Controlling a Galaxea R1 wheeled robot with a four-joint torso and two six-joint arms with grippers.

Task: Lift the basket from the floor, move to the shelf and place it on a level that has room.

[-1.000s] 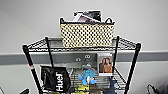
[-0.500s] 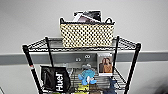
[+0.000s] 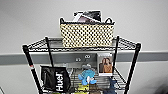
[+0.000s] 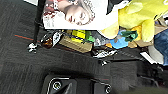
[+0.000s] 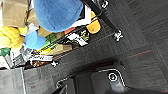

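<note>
The placing step is being judged as done: the basket (image 3: pixel 87 33) is being carried by the top level (image 3: pixel 125 44) of the shelf (image 3: pixel 131 65), standing upright on the wire grid with nothing gripping it. No claw is being shown near it in the head view, so its place relative to either claw cannot be told, and whether the left or the right claw is wide or narrow cannot be told either. What the next move calls for is being judged as little more than keeping the arms low and clear of the rack, so that the basket is not disturbed.

Going left to right on the tier below, a black bag (image 3: pixel 55 78), a blue soft toy (image 3: pixel 87 75) and a framed picture (image 3: pixel 105 64) are being shown by the head view.

The wrist views are giving what the head view is not: the floor (image 4: pixel 22 67) and a caster wheel (image 4: pixel 32 47) in the left one (a yellow plush toy (image 4: pixel 136 18) too), and in the right one a caster (image 5: pixel 118 35) and a large blue toy (image 5: pixel 57 13).
</note>
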